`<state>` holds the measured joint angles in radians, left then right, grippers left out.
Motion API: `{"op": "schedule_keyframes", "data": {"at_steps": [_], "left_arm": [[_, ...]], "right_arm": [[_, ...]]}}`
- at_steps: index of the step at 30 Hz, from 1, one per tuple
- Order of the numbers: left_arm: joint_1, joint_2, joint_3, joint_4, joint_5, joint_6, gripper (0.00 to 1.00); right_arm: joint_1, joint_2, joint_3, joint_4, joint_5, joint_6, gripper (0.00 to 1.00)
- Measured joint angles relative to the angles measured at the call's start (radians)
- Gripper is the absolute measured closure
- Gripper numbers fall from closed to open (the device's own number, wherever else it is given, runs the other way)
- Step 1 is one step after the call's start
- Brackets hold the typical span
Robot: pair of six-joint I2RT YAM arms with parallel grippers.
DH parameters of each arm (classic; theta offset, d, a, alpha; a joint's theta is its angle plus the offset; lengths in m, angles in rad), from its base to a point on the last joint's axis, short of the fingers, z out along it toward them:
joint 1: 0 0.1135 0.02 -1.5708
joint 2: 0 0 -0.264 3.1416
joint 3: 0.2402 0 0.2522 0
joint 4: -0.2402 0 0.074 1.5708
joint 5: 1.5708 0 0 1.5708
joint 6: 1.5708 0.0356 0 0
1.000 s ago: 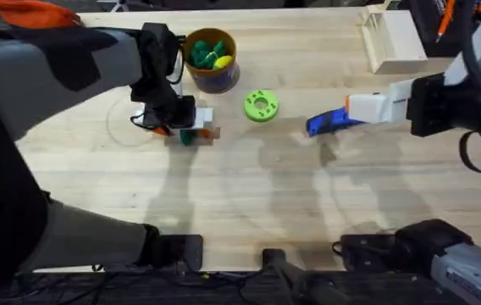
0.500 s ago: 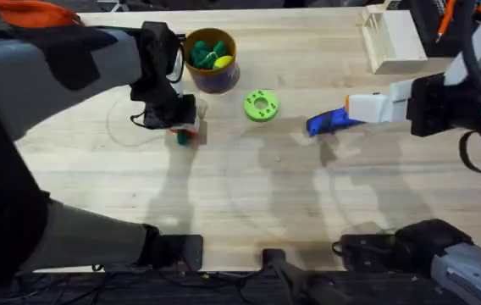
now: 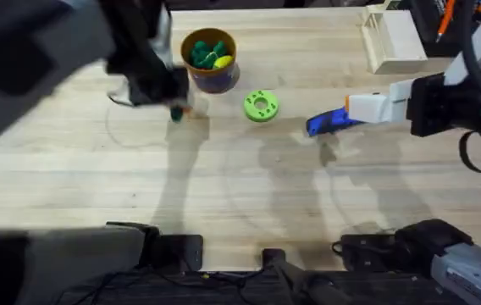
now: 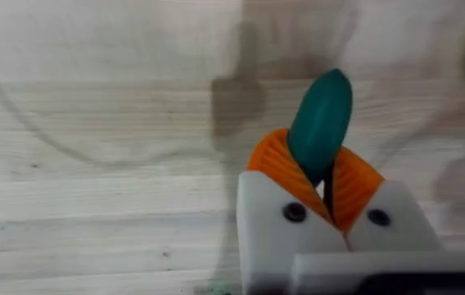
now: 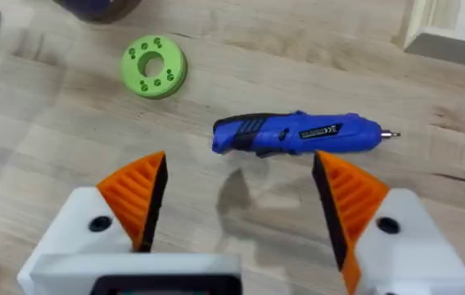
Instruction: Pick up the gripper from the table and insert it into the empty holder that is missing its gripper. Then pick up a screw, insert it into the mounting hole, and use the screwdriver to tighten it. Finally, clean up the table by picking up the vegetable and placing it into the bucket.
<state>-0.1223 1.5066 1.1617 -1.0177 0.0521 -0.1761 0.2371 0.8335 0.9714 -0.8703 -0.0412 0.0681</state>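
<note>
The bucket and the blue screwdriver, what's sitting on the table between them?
In the overhead view, a lime-green ring disc lies on the bare wood between the bucket and the screwdriver, apart from both.

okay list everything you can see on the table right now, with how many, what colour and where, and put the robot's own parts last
vegetable: 1, dark green, held off the table in the left tool, beside the bucket
bucket: 1, dark blue-purple wall with tan rim, far left-centre of the table, green and yellow pieces inside
disc: 1, lime green with a centre hole, right of the bucket
screwdriver: 1, blue, lying on the table right of the disc, below the right tool
wooden box: 1, pale wood, far right of the table
table: 1, light wood
left tool: 1, white with orange pads, shut on the vegetable
right tool: 1, white with orange pads, open above the screwdriver
</note>
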Motion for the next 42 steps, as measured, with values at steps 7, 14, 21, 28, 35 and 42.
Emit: {"op": "schedule_keyframes", "data": {"at_steps": [7,14,21,28,35,42], "left_arm": [[0.0,-0.191,0.233,-0.035,0.0,0.011,0.97],[0.0,-0.188,0.277,0.044,0.0,0.011,0.97],[0.0,-0.017,0.277,0.224,0.02,0.011,0.97],[-0.022,0.209,0.277,0.397,0.038,0.011,0.97],[-0.032,0.26,0.277,0.401,0.042,0.011,0.97],[-0.032,0.261,0.277,0.394,0.042,0.017,0.702]], "right_arm": [[0.0,0.0,0.0,0.0,0.0,0.0,0.008],[0.0,0.0,0.0,0.0,0.0,0.0,0.008],[0.0,0.0,0.0,0.0,0.0,0.0,0.009],[0.0,0.0,0.0,0.0,0.0,0.0,0.008],[0.0,0.0,0.0,0.0,0.0,0.0,0.009],[0.0,0.0,0.0,0.0,0.0,0.0,0.008]]}}
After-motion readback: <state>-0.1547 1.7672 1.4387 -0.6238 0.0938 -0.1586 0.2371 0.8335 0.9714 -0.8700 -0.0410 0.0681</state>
